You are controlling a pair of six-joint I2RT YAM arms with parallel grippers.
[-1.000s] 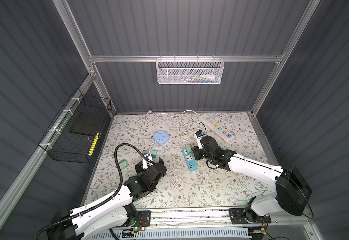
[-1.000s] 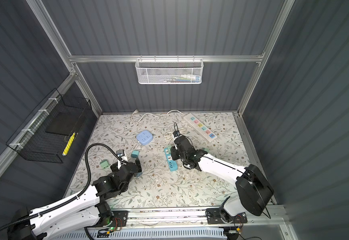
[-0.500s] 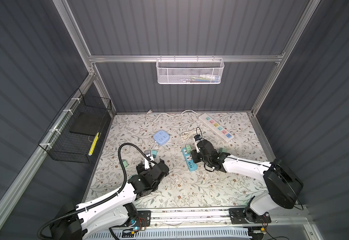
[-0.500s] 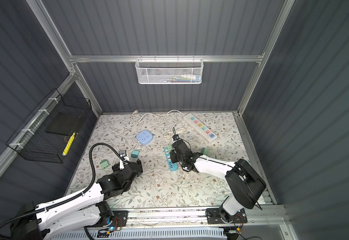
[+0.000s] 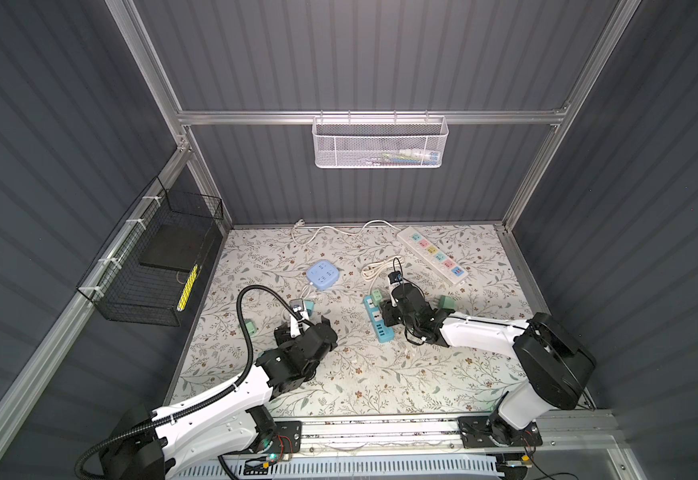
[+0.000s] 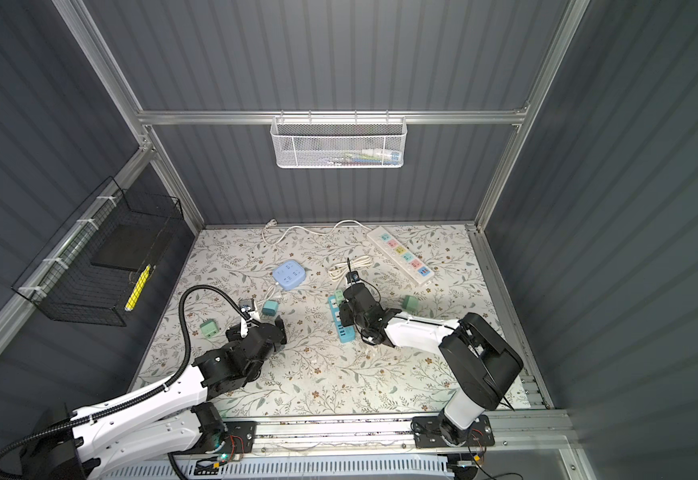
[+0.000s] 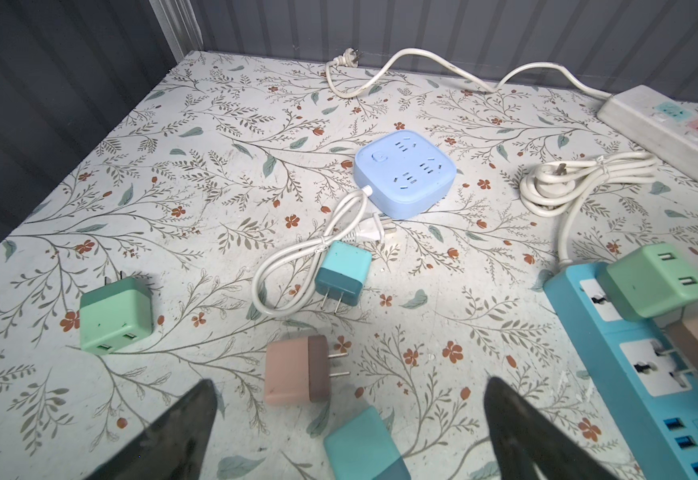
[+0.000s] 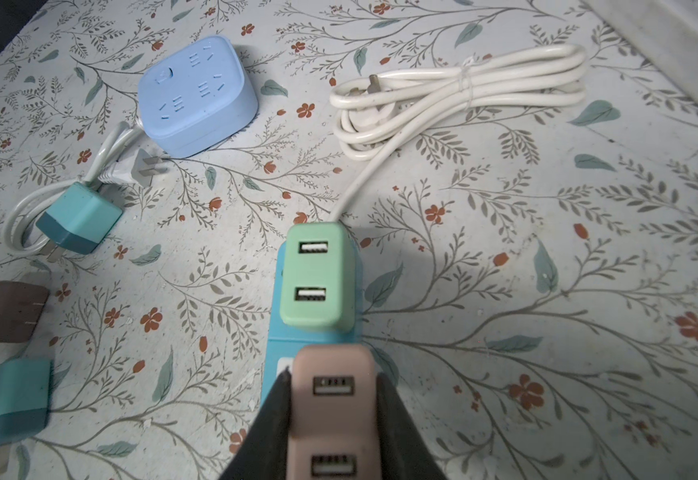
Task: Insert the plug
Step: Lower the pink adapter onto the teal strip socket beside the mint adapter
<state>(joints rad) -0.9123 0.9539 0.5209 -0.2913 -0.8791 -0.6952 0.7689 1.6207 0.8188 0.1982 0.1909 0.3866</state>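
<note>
- Swinging in toward the middle of the surface (image 5: 380, 374), the right arm (image 5: 480, 334) now has its elbow closer than a second ago. A loose green plug (image 5: 447, 302), covered by the arm then, shows just beside the forearm. The left arm (image 5: 214, 407) sits about where it was.
- Right gripper (image 8: 332, 376): its jaws are closed on the sides of a pink plug (image 8: 332, 419), whose two USB ports face the wrist camera.
- That pink plug sits over the blue power strip (image 5: 384, 334) near the middle of the surface. It is just in front of a pale green plug (image 8: 318, 278) already seated in the strip's end socket, the one next to the cord.
- In the left wrist view the pink plug's prongs meet the strip's second socket; how deep they go cannot be told.
- Left gripper (image 7: 349, 384): its jaws are spread as wide as they go and hold nothing, low over the surface left of the middle.
- Below it lie a second pink plug (image 7: 297, 370) and a teal plug (image 7: 364, 444), close together on their sides.
- Another teal plug (image 7: 343, 272) rests against the looped white cord of a square blue socket block (image 7: 405, 172).
- A third green plug (image 7: 114, 316) lies near the left edge.
- A white power strip (image 5: 432, 257) lies slantwise near the back right corner.
</note>
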